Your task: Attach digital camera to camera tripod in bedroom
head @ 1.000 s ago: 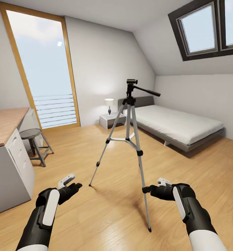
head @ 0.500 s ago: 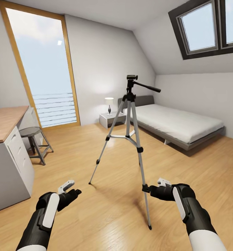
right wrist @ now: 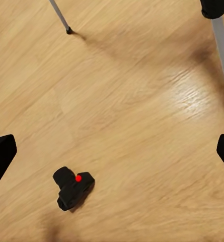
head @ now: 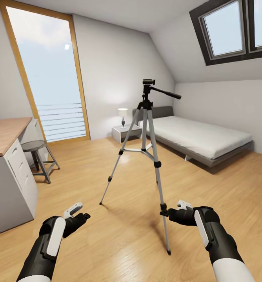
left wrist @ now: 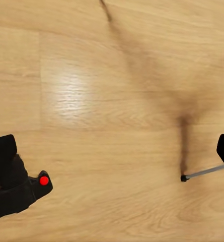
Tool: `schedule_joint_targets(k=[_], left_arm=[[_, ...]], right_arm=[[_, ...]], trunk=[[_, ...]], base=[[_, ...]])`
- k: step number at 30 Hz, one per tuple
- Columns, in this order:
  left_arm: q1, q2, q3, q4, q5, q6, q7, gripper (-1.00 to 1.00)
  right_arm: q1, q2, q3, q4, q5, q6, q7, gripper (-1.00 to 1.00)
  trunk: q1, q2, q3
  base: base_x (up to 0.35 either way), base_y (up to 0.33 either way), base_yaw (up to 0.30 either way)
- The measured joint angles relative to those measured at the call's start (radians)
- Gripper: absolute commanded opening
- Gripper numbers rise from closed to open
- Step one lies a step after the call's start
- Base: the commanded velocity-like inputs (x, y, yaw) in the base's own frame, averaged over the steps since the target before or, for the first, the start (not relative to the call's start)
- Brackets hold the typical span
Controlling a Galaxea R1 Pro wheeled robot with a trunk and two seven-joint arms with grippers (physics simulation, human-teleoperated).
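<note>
Below, digital camera (right wrist: 73,188) on floor between spread right end effector (right wrist: 112,151) tips, seemingly untouched.

A home attic bedroom: a low grey bed (head: 199,139) under a sloped white ceiling with a dark-framed skylight (head: 229,31), a bedside lamp (head: 123,117), a tall wood-framed window (head: 48,78) and light wood floor (head: 119,243).

Both forearms are glossy black, rounded casings, each carrying a long white oval panel along its top. The left gripper (head: 79,211) ends in dark fingers with a white, slotted block mounted above them. The right gripper (head: 164,213) is black too, with a smaller white piece on top. White sleeves begin nearer the elbows.
</note>
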State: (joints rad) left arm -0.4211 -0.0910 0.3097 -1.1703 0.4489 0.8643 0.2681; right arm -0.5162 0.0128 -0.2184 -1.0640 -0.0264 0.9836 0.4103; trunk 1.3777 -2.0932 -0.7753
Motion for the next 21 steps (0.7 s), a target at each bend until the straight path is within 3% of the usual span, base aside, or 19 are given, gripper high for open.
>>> schedule_joint_targets(k=[21], left_arm=[[0.0,0.017,0.001,0.003,0.005,0.0,0.0,1.0]], right_arm=[[0.0,0.001,0.0,0.0,-0.001,0.0,0.0,1.0]], trunk=[[0.081,-0.147,-0.066]], base=[[0.0,0.0,0.0]])
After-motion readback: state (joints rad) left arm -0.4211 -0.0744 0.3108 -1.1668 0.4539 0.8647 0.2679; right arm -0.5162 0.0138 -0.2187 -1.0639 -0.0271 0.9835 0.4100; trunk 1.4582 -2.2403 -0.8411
